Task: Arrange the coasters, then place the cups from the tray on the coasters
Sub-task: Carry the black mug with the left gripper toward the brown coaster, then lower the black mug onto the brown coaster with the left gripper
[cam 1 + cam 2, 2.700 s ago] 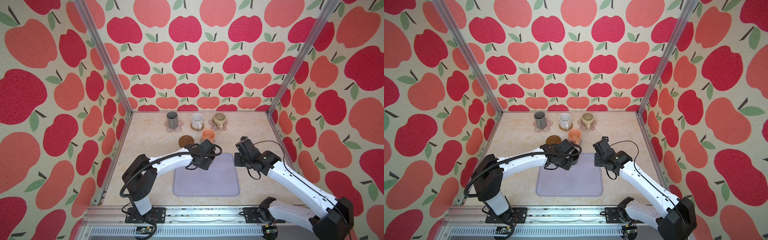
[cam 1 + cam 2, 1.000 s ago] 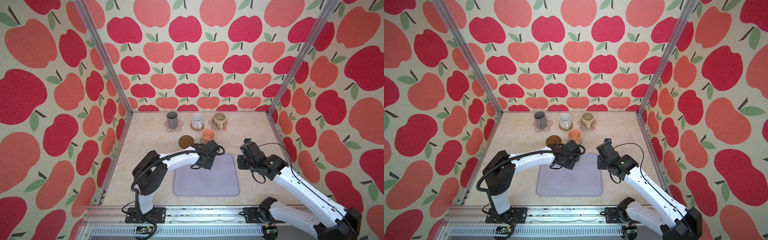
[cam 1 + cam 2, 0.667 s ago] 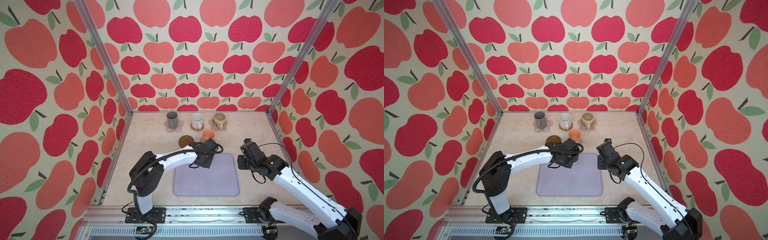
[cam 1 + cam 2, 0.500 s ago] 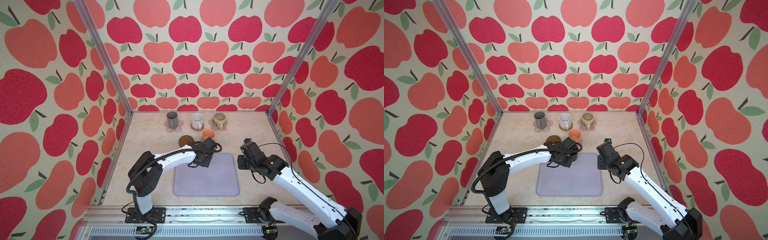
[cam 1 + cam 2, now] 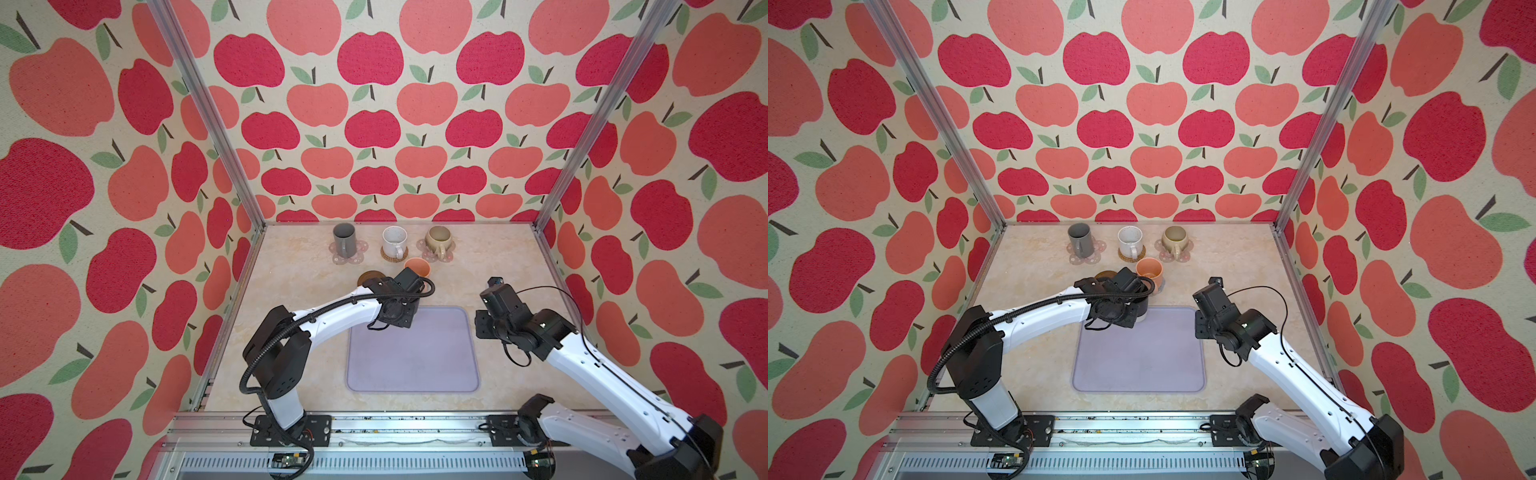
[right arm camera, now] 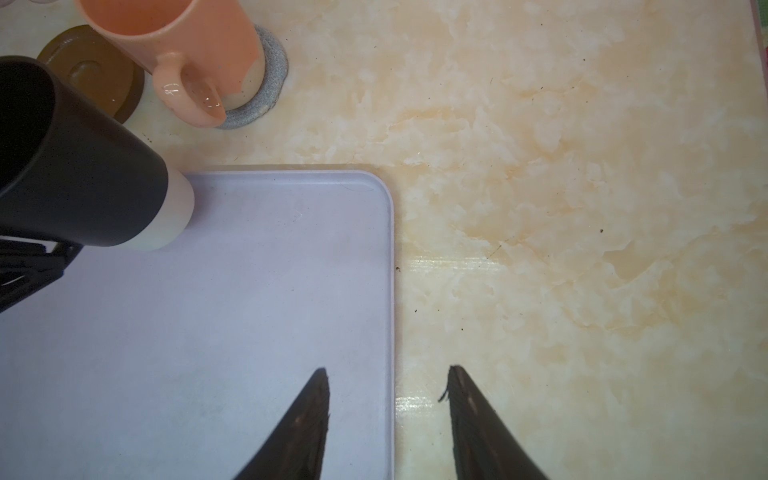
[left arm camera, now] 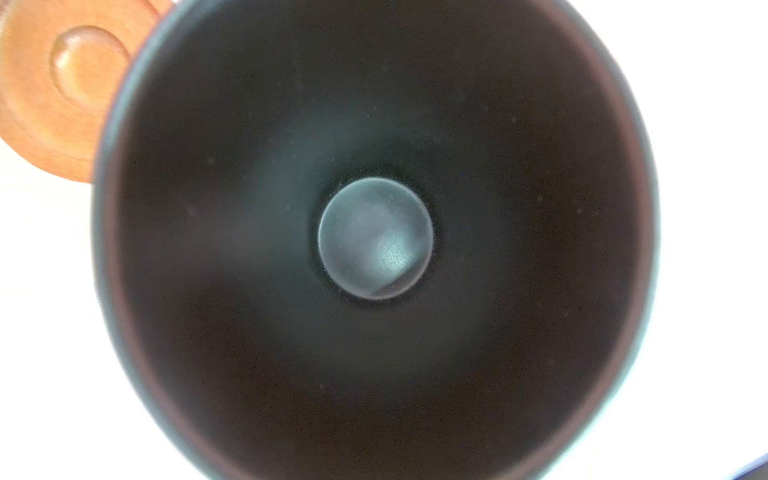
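Placement status, both top views: along the far edge of the desk [image 5: 299, 266] the grey cup [image 5: 344, 245] stands on a pink coaster [image 5: 360, 252], the speckled white cup [image 5: 394, 242] on the rattan coaster [image 5: 390, 259], and the beige-olive cup [image 5: 438, 240] on a second pink coaster [image 5: 450, 251]. The peach cup [image 5: 417, 266] stands one row nearer. The dark brown coaster [image 5: 370, 276], just left of it, is the only vacant one. The left tool [image 5: 1128, 311] is clamped, jaws nearly together, on the black cup [image 5: 1143, 302] at the far edge of the tray [image 5: 1142, 361], which carries nothing else. The grip point is hidden under the wrist.

Left wrist view: the camera looks straight down into the black cup [image 7: 374, 237], so the cup is held mouth-up. The dark brown coaster [image 7: 54, 83] shows beside the rim; the cup is not yet over it.

Right wrist view: the right tool [image 6: 388, 372] stands partly open and empty above the tray's right rim, near its far right corner, judged clear of the carry path. The peach cup rests on the grey crocheted coaster [image 6: 274, 83]. Whether the black cup's base touches the tray cannot be told.
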